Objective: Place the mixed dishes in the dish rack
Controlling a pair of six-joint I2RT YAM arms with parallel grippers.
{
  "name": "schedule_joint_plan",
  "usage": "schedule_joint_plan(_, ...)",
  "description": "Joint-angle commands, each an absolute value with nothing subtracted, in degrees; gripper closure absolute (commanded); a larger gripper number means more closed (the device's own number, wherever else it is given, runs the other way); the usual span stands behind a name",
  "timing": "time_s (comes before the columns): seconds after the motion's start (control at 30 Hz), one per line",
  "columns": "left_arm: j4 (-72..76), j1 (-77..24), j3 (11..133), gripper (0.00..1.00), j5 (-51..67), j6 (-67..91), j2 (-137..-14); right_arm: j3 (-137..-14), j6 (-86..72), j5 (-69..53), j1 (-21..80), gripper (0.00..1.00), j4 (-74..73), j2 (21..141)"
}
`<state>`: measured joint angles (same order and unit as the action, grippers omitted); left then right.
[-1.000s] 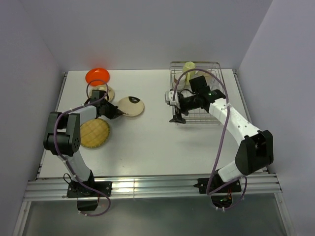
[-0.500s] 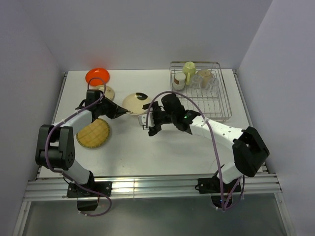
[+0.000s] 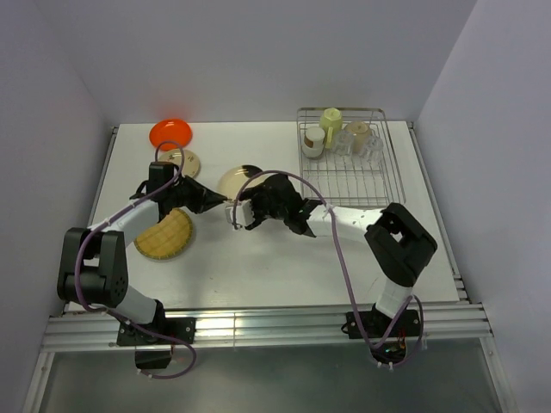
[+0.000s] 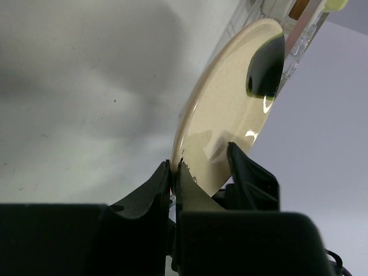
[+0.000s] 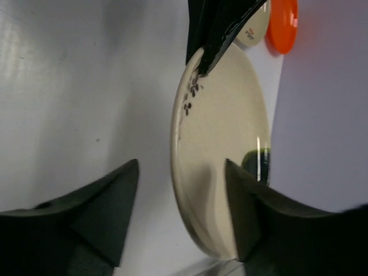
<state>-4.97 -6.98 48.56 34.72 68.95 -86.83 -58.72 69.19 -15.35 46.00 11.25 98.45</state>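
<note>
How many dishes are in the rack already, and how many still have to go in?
Done: the mug, cream bowl and clear glass stand in the dish rack. In hand: the left gripper pinches the rim of the cream plate, while the right gripper, jaws open, straddles its other edge. Left: the orange plate, tan plate and woven plate lie on the table.

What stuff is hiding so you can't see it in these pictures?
- Top view: the tan plate is partly under the left arm.
- Top view: dishes in the dish rack are small but can be told apart.
- Right wrist view: the orange plate is cut off by the top edge.
- Left wrist view: the cream plate hides most of the dish rack.
</note>
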Motion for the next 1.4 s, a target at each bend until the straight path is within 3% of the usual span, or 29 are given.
schedule_joint_plan(0.0,-0.71,-7.21,48.16,1.0,38.05,70.75,-84.2,-59.33,72.68,-9.67,47.11,0.4,20.99,99.93)
schedule_joint_plan(0.07,-0.53,-7.21,47.99,1.0,38.41,71.1,-83.94,-59.15,73.3,-8.62,47.11,0.55,22.67,100.72)
schedule_joint_plan(0.1,-0.53,-7.21,47.81,1.0,38.5,71.1,-83.85,-59.24,73.39,-8.53,47.11,0.71,22.94,100.81)
schedule_joint_plan(0.23,-0.53,-7.21,47.55,0.98,38.67,71.89,-83.06,-57.84,73.74,-10.02,47.11,1.0,23.37,99.41)
schedule_joint_plan(0.33,3.68,-7.21,46.94,0.8,39.81,73.12,-82.44,-56.16,73.13,-10.81,47.11,1.0,24.7,97.65)
schedule_joint_plan(0.47,6.85,-6.77,46.14,0.35,39.82,73.48,-79.81,-56.6,69.71,-11.34,46.85,1.0,25.05,96.16)
schedule_joint_plan(0.57,3.44,-5.89,47.28,0.22,37.1,69.8,-77.0,-58.44,65.93,-11.95,46.23,1.0,23.73,94.66)
schedule_joint_plan(0.77,-13.24,-4.66,55.18,0.17,21.47,53.02,-69.89,-65.46,51.27,-16.43,42.9,1.0,16.1,90.36)
schedule_joint_plan(0.83,-15.29,-4.66,56.86,0.16,13.68,47.83,-66.02,-71.15,40.29,-20.54,40.88,1.0,9.6,88.52)
schedule_joint_plan(0.93,-15.21,-4.66,56.08,0.01,7.14,44.04,-60.39,-79.06,20.35,-24.6,34.82,1.0,2.57,87.63)
schedule_joint_plan(1.03,-11.87,-4.57,52.22,0.01,1.51,43.77,-55.3,-81.73,4.43,-27.06,27.62,1.0,-2.8,86.06)
schedule_joint_plan(1.37,-4.75,-4.48,41.84,0.01,2.02,46.23,-51.06,-80.51,-14.85,-9.41,19.25,1.0,-22.23,80.24)
